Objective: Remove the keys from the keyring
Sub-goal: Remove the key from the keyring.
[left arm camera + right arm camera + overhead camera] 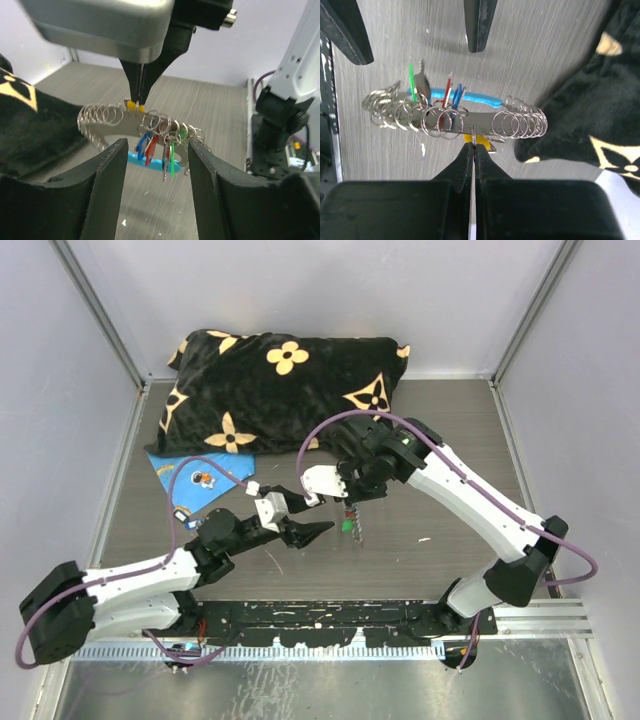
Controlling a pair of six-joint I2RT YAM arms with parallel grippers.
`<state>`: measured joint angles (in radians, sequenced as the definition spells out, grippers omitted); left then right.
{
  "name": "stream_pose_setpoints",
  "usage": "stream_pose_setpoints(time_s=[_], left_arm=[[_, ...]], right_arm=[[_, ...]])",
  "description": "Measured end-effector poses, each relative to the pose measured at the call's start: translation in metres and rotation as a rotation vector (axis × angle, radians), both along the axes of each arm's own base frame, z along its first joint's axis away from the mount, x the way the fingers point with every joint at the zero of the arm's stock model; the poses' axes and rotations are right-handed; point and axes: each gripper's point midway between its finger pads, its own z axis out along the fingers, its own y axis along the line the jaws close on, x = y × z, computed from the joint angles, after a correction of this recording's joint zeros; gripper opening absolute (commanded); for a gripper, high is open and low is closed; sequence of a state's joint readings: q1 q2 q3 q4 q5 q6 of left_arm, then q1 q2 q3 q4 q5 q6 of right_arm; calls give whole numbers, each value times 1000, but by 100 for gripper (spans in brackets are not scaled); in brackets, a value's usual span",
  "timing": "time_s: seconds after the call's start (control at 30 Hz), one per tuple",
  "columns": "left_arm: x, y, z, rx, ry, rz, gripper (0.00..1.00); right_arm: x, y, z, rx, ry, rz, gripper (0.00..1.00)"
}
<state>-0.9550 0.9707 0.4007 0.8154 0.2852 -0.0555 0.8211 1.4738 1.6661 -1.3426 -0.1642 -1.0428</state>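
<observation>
My right gripper (352,498) is shut on one small ring of the keyring (485,120) and holds it in the air above the table. The keyring is a grey metal strip strung with several wire rings, with a light-blue curved section (470,96). A yellow piece (466,136) sits at the pinch. The keys (432,92), with red, blue and green heads, hang from the rings. In the left wrist view the keys (161,146) dangle just beyond my open, empty left gripper (155,172). The left gripper (308,530) is close to the left of the hanging keyring (353,520).
A black pillow with tan flowers (285,390) lies across the back of the table. A blue flat sheet (200,480) lies at its front left, beside the left arm. A metal rail (330,630) runs along the near edge. Walls close in on both sides.
</observation>
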Motion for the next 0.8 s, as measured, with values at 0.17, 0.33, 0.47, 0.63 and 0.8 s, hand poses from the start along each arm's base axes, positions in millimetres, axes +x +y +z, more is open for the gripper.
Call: stream_pose_setpoints(time_s=[0.17, 0.33, 0.47, 0.63, 0.8], left_arm=[[15, -14, -28, 45, -52, 23, 47], [30, -28, -33, 9, -118, 48, 39], [41, -45, -37, 7, -129, 44, 36], [44, -51, -15, -51, -172, 39, 32], [45, -51, -3, -83, -196, 30, 28]], right_arm=[[9, -15, -12, -136, -22, -15, 1], [10, -16, -3, -136, -36, -7, 1], [8, -16, -2, -133, -28, 3, 1], [4, -15, -1, -121, -14, 17, 1], [0, -11, 4, -82, -1, 33, 1]])
